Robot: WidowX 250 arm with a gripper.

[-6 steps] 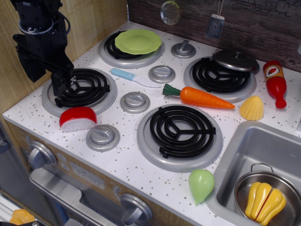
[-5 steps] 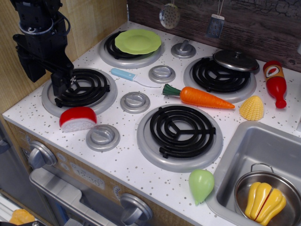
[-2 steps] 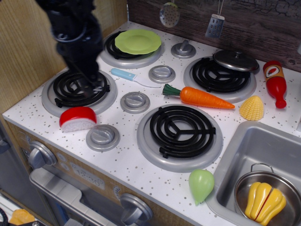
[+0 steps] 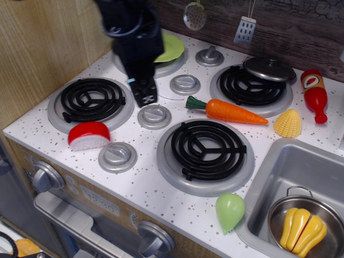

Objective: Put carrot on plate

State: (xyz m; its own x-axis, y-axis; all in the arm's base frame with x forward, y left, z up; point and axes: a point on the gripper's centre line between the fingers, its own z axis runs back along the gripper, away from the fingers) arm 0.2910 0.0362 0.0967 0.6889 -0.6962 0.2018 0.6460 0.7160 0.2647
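The orange carrot [image 4: 230,111] with a dark green stem lies on the white stovetop between the two right burners, stem pointing left. The lime-green plate [image 4: 171,48] sits on the back left burner, partly hidden behind my arm. My black gripper [image 4: 144,94] hangs above the counter between the left burners, left of the carrot and in front of the plate. It holds nothing; I cannot tell how its jaws stand.
A red and white toy [image 4: 88,135] lies front left. A ketchup bottle [image 4: 315,94] and a yellow shell toy [image 4: 288,123] lie right. A pale green pear toy [image 4: 230,211] sits by the sink [image 4: 285,166]. A pot lid [image 4: 269,69] rests on the back right burner.
My arm has swept right from the front left burner to the gap between the left burners, now covering part of the plate. Carrot and plate have not moved.
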